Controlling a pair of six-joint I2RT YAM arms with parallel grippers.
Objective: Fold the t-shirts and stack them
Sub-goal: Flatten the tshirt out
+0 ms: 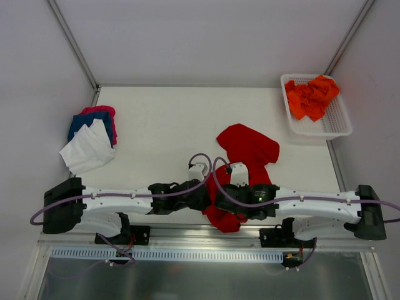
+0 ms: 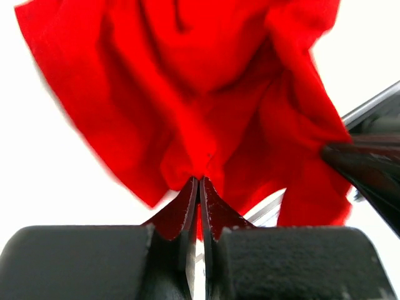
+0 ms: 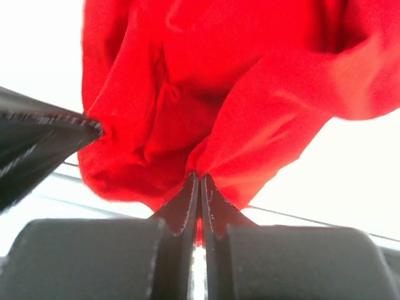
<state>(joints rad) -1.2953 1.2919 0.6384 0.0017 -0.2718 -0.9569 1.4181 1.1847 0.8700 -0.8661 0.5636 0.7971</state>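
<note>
The red t-shirt [image 1: 249, 147] lies crumpled on the bench [image 1: 162, 119] at the centre of the overhead frame, and its near edge reaches down to both arms. The left pincer [image 2: 199, 181] is pressed together on a fold of the red cloth. The right pincer [image 3: 199, 176] pinches the same shirt just beside it. At upper right, orange t-shirts [image 1: 311, 97] sit bunched in the basket [image 1: 337, 122]. At the left, a white t-shirt [image 1: 87, 150] overlaps a blue t-shirt [image 1: 84, 120] and a pink t-shirt [image 1: 103, 110].
</note>
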